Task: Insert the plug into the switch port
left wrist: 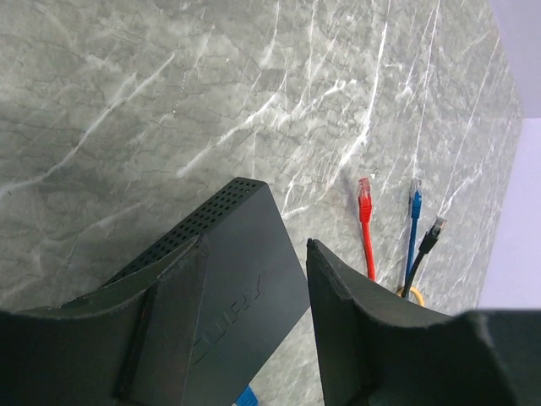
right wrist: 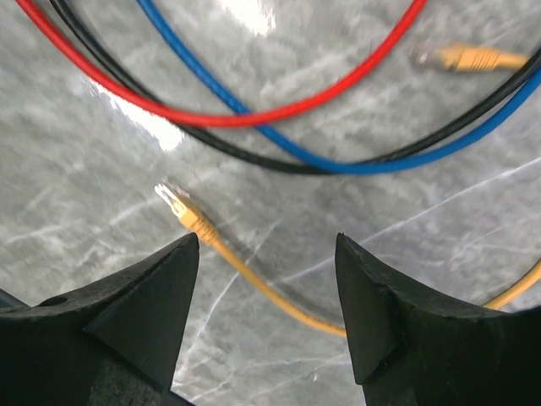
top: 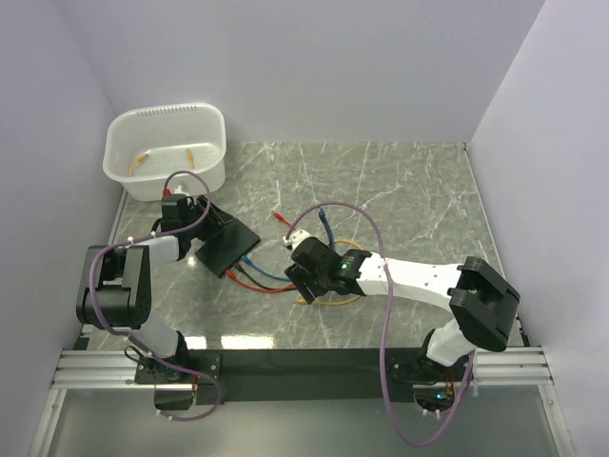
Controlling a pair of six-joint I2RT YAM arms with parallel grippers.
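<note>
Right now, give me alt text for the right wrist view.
The right gripper, open, hovers over a yellow plug lying on the marble table, its cable running between the fingers. A red cable, a black cable and a blue cable arc across the top; a second yellow plug lies blurred at upper right.

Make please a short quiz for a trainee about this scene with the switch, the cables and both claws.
1. True or false: the right claw is closed on the yellow plug.
2. What sits between the fingers of the left claw? A: the yellow plug. B: the switch. C: nothing.
3. In the left wrist view, three loose plugs lie beyond the switch. Name their colours.

Key
1. False: the claw is open above the plug, which lies on the table.
2. B.
3. red plug, blue plug, black plug.
</note>
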